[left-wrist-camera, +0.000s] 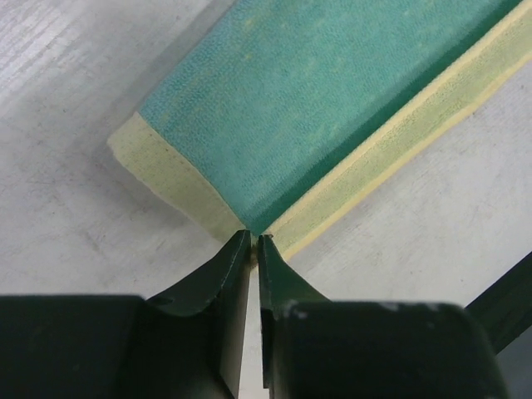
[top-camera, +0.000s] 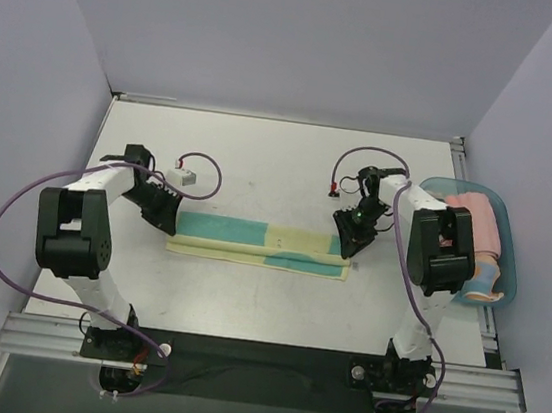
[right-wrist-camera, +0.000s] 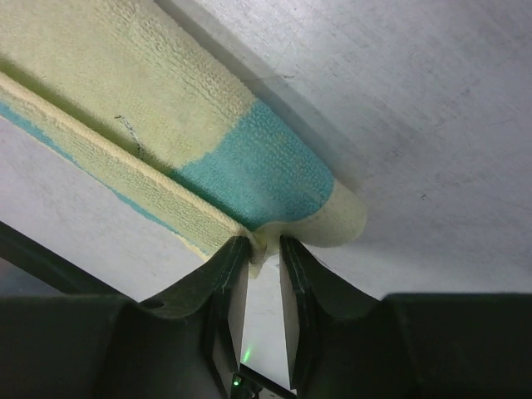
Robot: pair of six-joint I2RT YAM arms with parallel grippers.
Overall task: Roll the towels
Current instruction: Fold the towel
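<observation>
Towels are found in two places. The yellow towel (top-camera: 252, 239), with teal patches, is laid flat near the middle of the table (top-camera: 281, 167), folded into a long narrow strip that runs left to right between the two grippers. The red towel (top-camera: 484, 217) is bundled in the tray (top-camera: 511, 261) at the right edge of the table, partly hidden by the right arm. The left gripper (top-camera: 162, 215) is set low at the left end of the strip; in its wrist view the yellow towel (left-wrist-camera: 316, 108) is seen folded with a teal face up, and the left gripper (left-wrist-camera: 253, 241) is held with its jaws only a thin slit apart, tips at the near corner. The right gripper (top-camera: 351, 238) is placed at the right end; in its wrist view the jaws of the right gripper (right-wrist-camera: 264, 245) are parted a little wider, and a rounded fold of the yellow towel (right-wrist-camera: 166, 125) is met at their tips. No cloth is seen clamped in either gripper.
</observation>
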